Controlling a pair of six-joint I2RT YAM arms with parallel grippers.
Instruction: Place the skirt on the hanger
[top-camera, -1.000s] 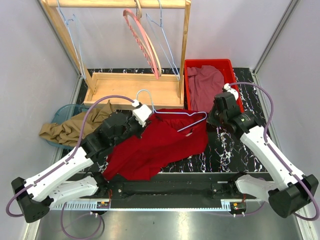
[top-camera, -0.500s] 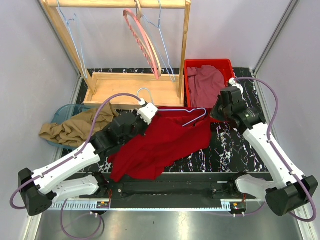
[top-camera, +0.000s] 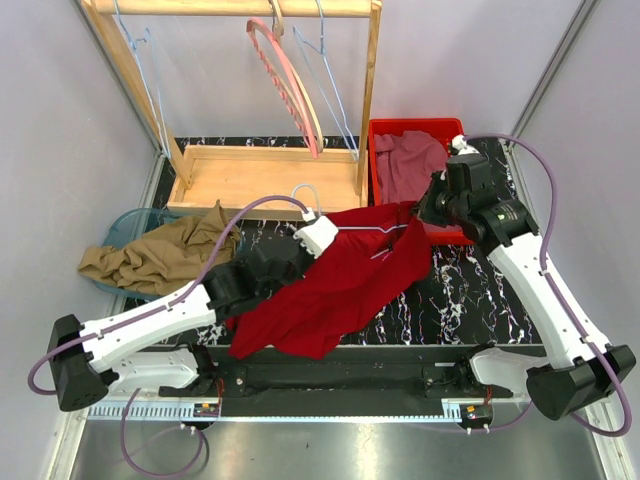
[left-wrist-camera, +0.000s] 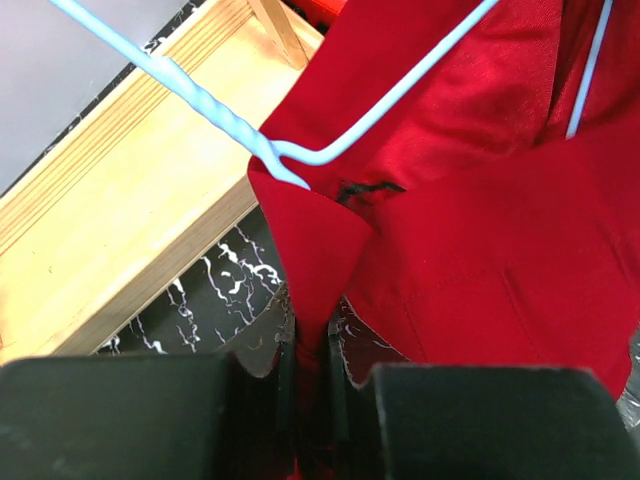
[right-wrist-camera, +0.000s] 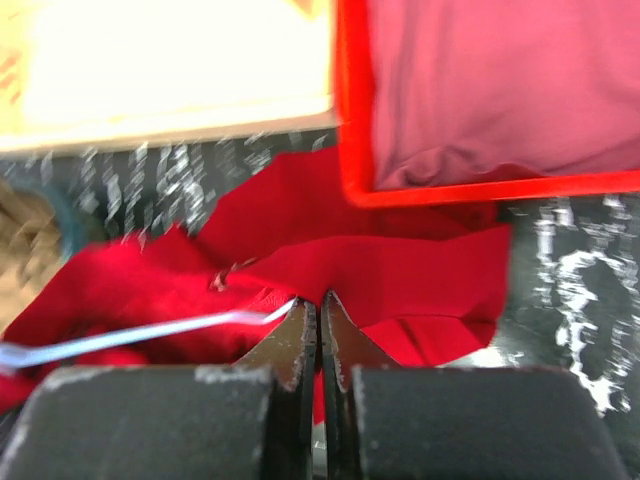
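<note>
Marbled table (top-camera: 470, 292) beneath skirt (top-camera: 340, 285) pinched between left fingers (left-wrist-camera: 130, 415).

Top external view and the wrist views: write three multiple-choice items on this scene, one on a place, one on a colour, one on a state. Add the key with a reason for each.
1. Where does the maroon garment lie?
A. In the red bin
B. On the wooden rack's base
C. Under the left arm

2. What colour is the crumpled cloth at the table's left edge?
A. Green
B. Tan
C. White

3. What is the left gripper doing?
A. Standing open above bare table
B. Pinching a fold of the red skirt
C. Gripping a pink hanger

Key:
1 A: the maroon garment fills the red bin at the far right.
2 B: the crumpled cloth is tan.
3 B: the left wrist view shows the left gripper closed on a fold of the red skirt, just below the blue hanger.
</note>
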